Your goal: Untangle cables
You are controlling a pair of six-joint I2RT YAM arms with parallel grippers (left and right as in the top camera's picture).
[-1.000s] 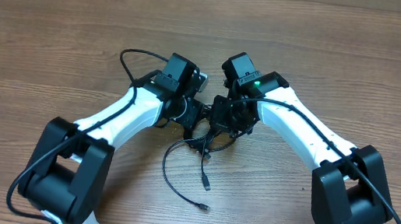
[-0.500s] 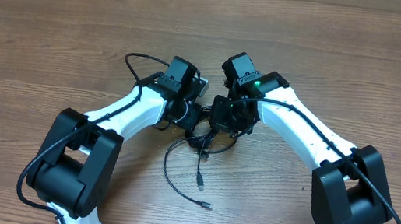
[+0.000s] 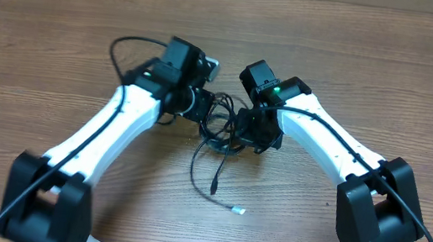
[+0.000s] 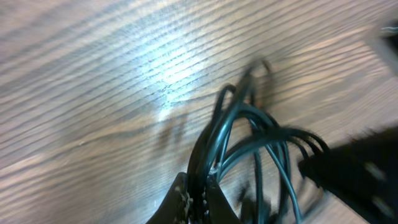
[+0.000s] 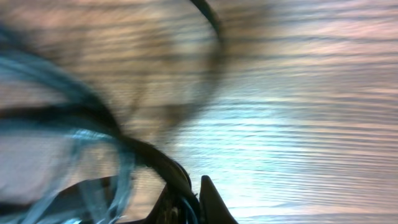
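left arm (image 3: 44, 199): motion-blurred, cut off at the overhead frame's lower left
cables (image 3: 217, 130): gripped parts hidden under the wrists from overhead, and smeared in both wrist views
left gripper (image 4: 198, 202): cut off by the bottom edge
right gripper (image 5: 186, 200): blurred, cut off at the bottom edge
plug (image 3: 235, 210): too small to tell its type
dark shape (image 4: 354, 174): too blurred to identify

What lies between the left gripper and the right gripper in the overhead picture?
The tangled black cables fill that gap in the overhead view. The left gripper and right gripper are each shut on strands, as the wrist views show.
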